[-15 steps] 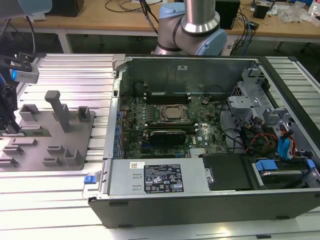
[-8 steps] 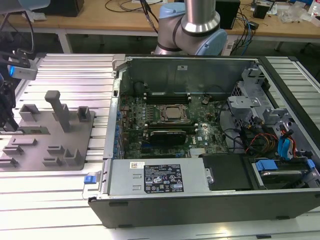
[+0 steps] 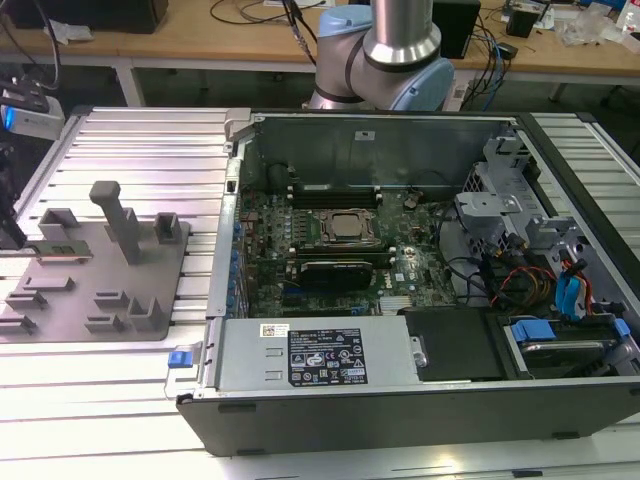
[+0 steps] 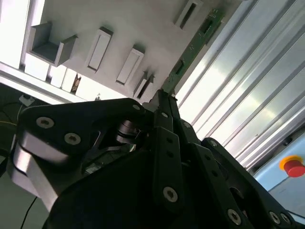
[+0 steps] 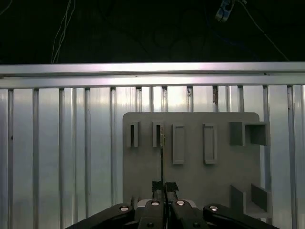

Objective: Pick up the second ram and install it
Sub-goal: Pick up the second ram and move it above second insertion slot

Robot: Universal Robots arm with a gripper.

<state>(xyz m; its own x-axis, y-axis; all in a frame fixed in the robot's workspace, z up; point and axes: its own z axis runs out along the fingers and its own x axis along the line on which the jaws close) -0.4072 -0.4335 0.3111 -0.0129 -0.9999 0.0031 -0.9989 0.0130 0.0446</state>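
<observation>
Spanning most of the exterior view, a ribbed aluminium table (image 3: 130, 150) carries two things for you to note. Toward the exterior view's left lies a grey fixture plate (image 3: 110, 310) with raised holders and one tall post (image 3: 118, 215). Toward the exterior view's right stands an open computer case (image 3: 400, 400), its motherboard (image 3: 300, 215) facing up. Behind the table runs a wooden bench (image 3: 240, 35) strewn with wires, and the arm (image 3: 400, 40) rises between bench and case.

The second ram (image 3: 58, 250) is held on its long edge by the gripper over the far-left side of the fixture plate, well apart from the case. In the second wrist view you see the gripper (image 4: 162, 98) with its fingers (image 4: 167, 129) drawn together on one end of the green stick. The stick runs away from the fingertips along the border where the plate meets the table's ribs. In the first wrist view it appears edge-on as a thin line between the two fingertips, over the plate's row of slotted holders (image 5: 178, 143). It is raised off the plate.

Beyond the table's edge rail (image 5: 152, 69) the room is dark, with loose cables (image 5: 62, 28) hanging. A red button (image 4: 293, 167) on a yellow ring sits on a pale blue surface past the table's ribs.
</observation>
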